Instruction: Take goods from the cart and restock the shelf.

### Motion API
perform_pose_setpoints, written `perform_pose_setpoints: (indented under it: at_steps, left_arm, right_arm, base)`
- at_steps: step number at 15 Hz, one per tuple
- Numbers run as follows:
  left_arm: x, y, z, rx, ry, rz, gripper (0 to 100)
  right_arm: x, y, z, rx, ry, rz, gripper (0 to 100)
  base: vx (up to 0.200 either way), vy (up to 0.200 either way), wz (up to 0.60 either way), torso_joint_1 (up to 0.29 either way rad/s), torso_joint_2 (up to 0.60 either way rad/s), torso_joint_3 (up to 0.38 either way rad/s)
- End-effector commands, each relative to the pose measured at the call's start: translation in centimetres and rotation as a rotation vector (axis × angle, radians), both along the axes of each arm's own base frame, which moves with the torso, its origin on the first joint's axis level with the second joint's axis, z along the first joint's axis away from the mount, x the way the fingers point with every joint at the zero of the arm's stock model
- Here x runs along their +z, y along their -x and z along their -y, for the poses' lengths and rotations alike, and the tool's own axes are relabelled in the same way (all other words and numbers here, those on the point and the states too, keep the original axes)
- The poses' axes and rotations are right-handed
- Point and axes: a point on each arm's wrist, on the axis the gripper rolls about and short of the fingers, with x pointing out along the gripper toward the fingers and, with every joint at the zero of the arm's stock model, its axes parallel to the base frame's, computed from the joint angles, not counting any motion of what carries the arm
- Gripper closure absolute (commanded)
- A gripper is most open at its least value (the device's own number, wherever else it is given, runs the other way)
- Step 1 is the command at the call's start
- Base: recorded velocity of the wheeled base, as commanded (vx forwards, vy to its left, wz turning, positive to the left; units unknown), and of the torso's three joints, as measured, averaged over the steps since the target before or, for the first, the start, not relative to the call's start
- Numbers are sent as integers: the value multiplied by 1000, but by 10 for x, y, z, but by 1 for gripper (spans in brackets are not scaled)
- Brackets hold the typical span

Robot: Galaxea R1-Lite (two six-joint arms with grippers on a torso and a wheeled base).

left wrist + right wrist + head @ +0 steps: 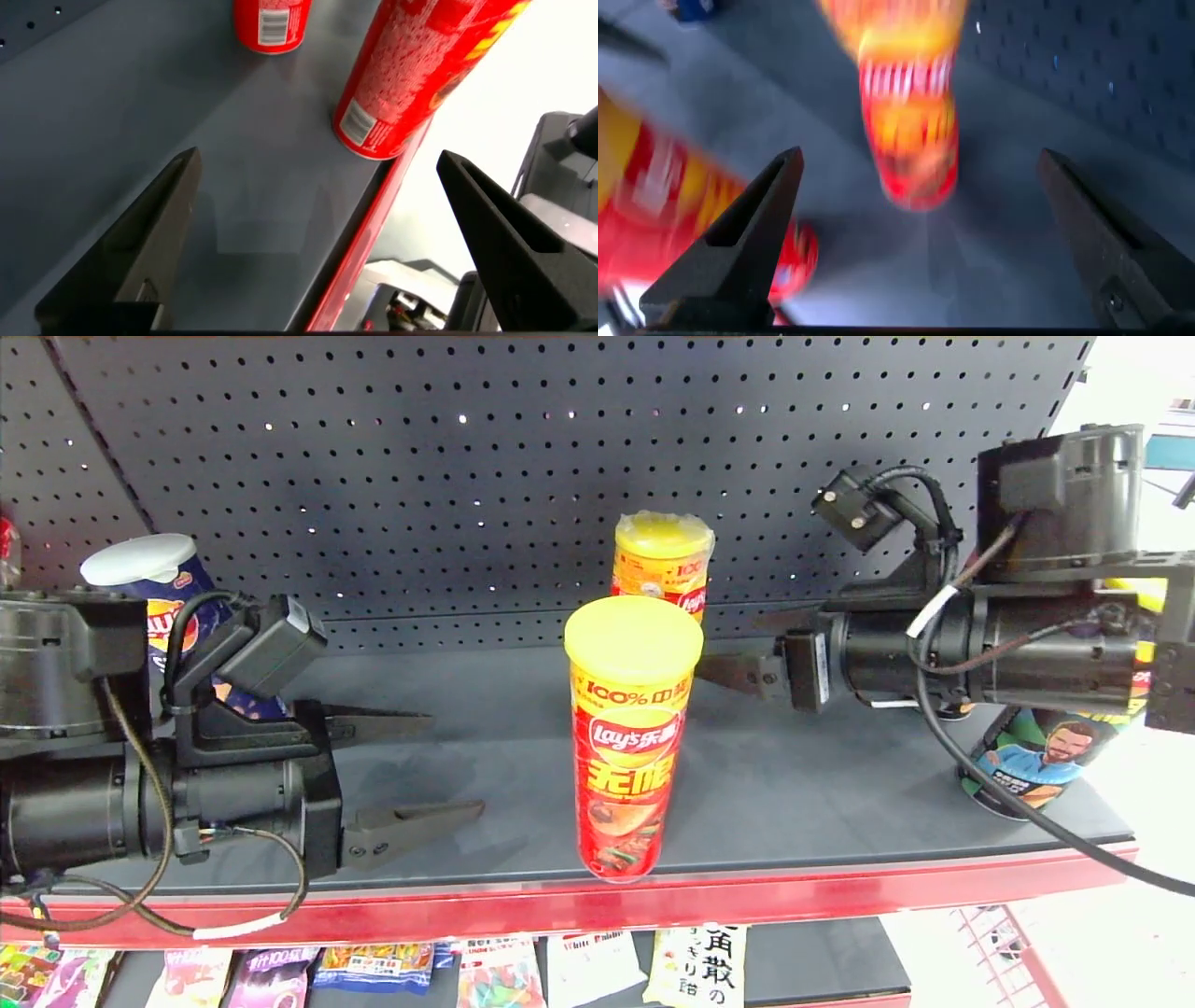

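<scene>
Left gripper: jaws are gaping wide and gripping nothing. It is hovering low over the grey shelf, well to the left of the front can, fingertips pointing toward it.
Front can: a red tube with a yellow lid, standing upright at the shelf's red lip.
Right gripper: jaws are spread wide, holding nothing. It is hanging right of the front can and farther back, facing the rear can.
Rear can: standing upright just behind the front can, near the pegboard.
Blue can: white-lidded, standing far left of the front can, behind the left arm.
Far-right can: standing well right of the front can, partly hidden by the right arm.
Packets: lying below the front can, one level down.
</scene>
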Motion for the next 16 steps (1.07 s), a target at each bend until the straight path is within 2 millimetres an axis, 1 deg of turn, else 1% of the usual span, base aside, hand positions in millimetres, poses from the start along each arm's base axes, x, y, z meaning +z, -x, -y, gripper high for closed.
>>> perform_pose_setpoints:
  at_steps: [1, 2, 3, 4, 6, 7, 10, 13, 14, 16]
  left_arm:
    - [-7, -5, 5, -14, -17, -20, 0]
    - [-13, -11, 6, -9, -47, -17, 0]
    - [-15, -12, 7, -9, -61, -12, 0]
    - [-20, -16, 9, -20, -83, -10, 0]
    - [-24, -17, 14, -35, -94, -19, 0]
    - [-26, -17, 19, -44, -102, -25, 0]
    - [-31, -20, 30, -62, -120, -35, 0]
    - [-34, -29, 33, -31, -141, -40, 0]
    - [-34, -33, 38, -34, -147, -38, 0]
    - [-33, -36, 41, -37, -145, -34, 0]
  right_arm:
    - [4, 32, 20, -4, -8, 16, 0]
    - [0, 46, 28, 1, -6, 14, 0]
    - [0, 52, 31, 2, -8, 16, 0]
    - [-2, 68, 41, 6, -11, 22, 0]
    - [-2, 89, 54, 10, -26, 44, 0]
    - [-2, 103, 63, 15, -35, 60, 0]
    - [0, 129, 79, 10, -65, 108, 0]
    - [5, 138, 86, 4, -86, 142, 0]
    - [6, 137, 89, -29, -88, 145, 0]
    - [6, 136, 91, -47, -95, 138, 0]
  base:
    - [0, 0, 0, 0, 0, 0]
    - [0, 0, 0, 0, 0, 0]
    - [0, 0, 0, 0, 0, 0]
    - [0, 0, 0, 0, 0, 0]
    - [0, 0, 0, 0, 0, 0]
    - [0, 0, 0, 0, 0, 0]
    - [0, 0, 0, 0, 0, 0]
    - [0, 0, 0, 0, 0, 0]
    - [0, 0, 0, 0, 0, 0]
    - [0, 0, 0, 0, 0, 0]
